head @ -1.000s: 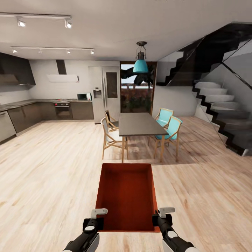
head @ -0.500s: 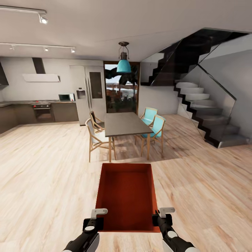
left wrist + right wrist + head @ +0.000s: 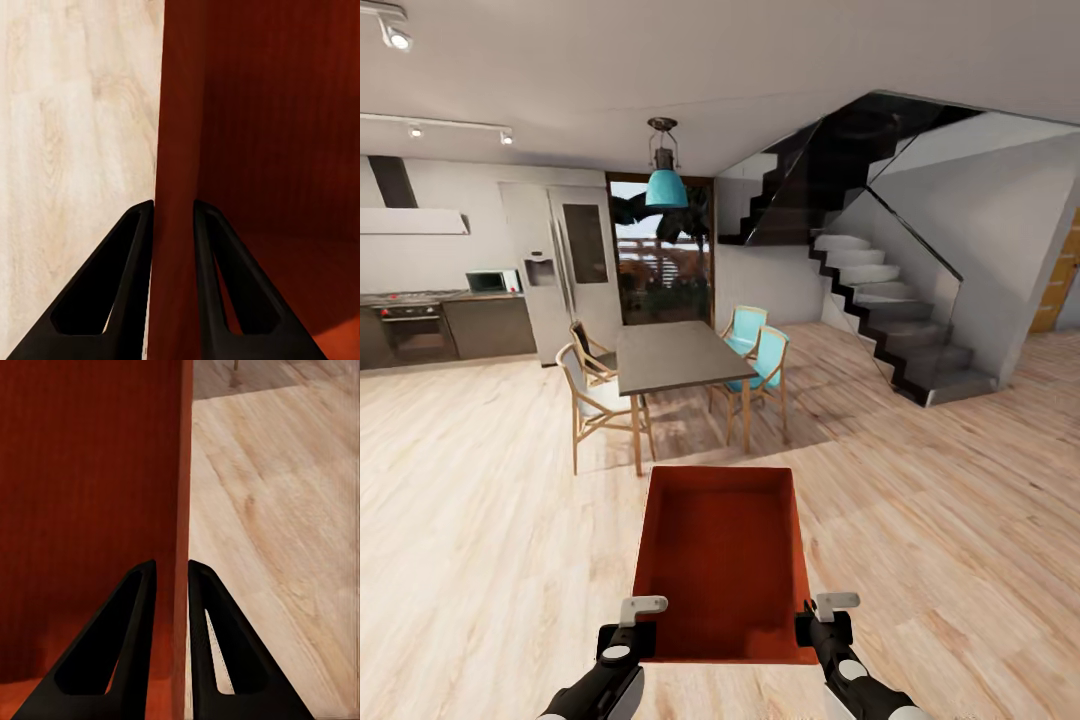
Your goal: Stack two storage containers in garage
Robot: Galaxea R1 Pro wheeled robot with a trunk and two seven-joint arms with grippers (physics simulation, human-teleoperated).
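Open-plan room, light wood plank floor; staircase at 1 o'clock, dining table with chairs at 12 o'clock, kitchen units at 10 o'clock. No concrete floor or red car in sight, so judged not yet in the garage.

One orange-red storage container held off the floor directly ahead at 6 o'clock, open top up, empty. Left end effector clenched on its left wall; right end effector clenched on its right wall, one finger each side of the thin wall.

Progress: early. First container in transit; setting it down, fetching the second and stacking remain.
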